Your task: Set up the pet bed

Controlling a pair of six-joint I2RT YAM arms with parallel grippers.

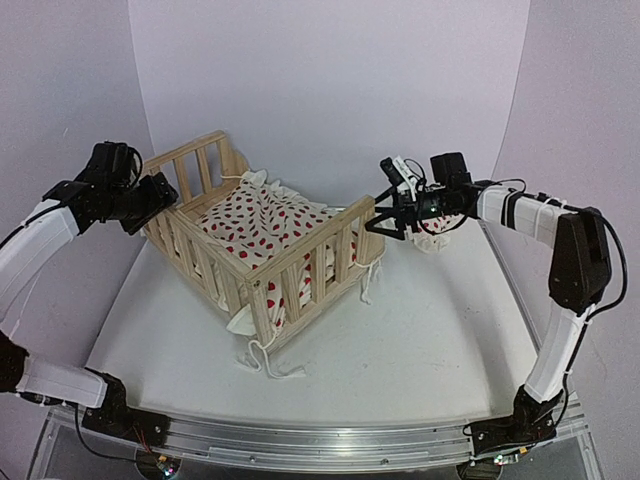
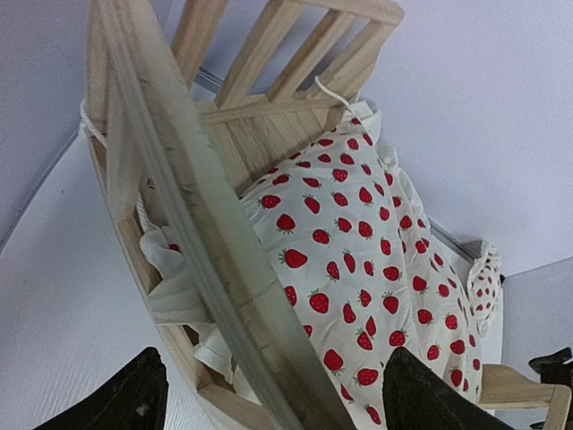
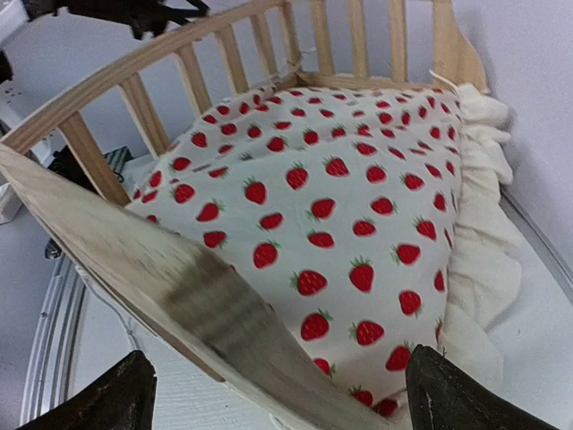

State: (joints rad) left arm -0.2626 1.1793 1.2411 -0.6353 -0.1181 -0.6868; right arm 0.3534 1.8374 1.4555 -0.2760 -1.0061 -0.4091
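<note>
Bed (image 1: pixel 283 312) looks light, stiff pine w/ soft cushion (image 1: pixel 262 222) — grip top rails (image 1: pixel 310 243), not fabric; left hand (image 1: pixel 163 192) & right hand (image 1: pixel 380 224) both gaping astride them.

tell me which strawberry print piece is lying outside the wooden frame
The small pillow, partly hidden behind the right tool, beside the frame. The big ruffled cushion lies inside the frame.

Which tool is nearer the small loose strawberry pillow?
Right. The right tool is at one end of the pet bed, beside the pillow; the left tool is at the opposite end.
</note>
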